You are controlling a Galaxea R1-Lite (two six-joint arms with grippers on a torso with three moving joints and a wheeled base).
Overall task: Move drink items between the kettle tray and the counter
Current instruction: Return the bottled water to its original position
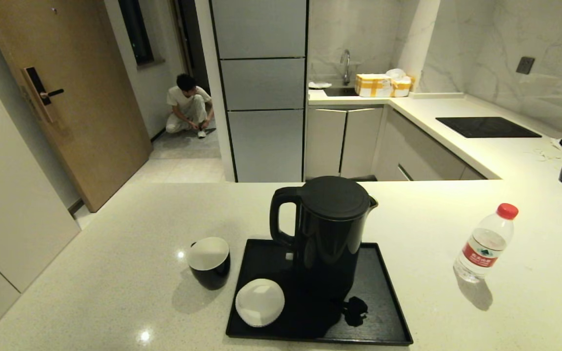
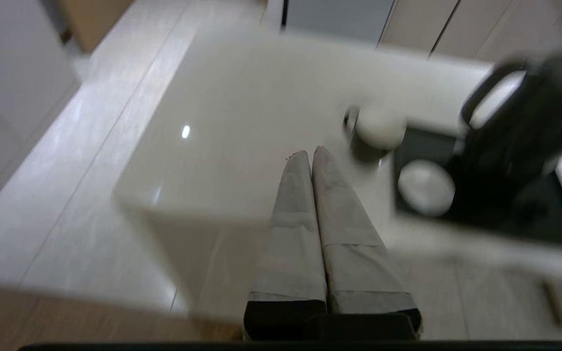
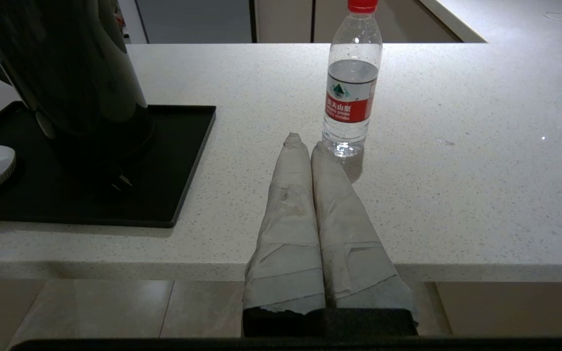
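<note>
Kitchen cabinets and a pale speckled surface (image 1: 115, 253) frame the work. Both the right end effector (image 3: 305, 141) and the left end effector (image 2: 310, 153) hang off the near edge, fingers pressed together, holding nothing. Just beyond the right one the water bottle (image 3: 351, 92) stands upright; the black cup (image 1: 209, 262) sits just left of the kettle tray (image 1: 383, 312). Likely risks: closed fingers nudging the tall, light bottle over, or a reach clipping the kettle (image 1: 327, 234).
</note>
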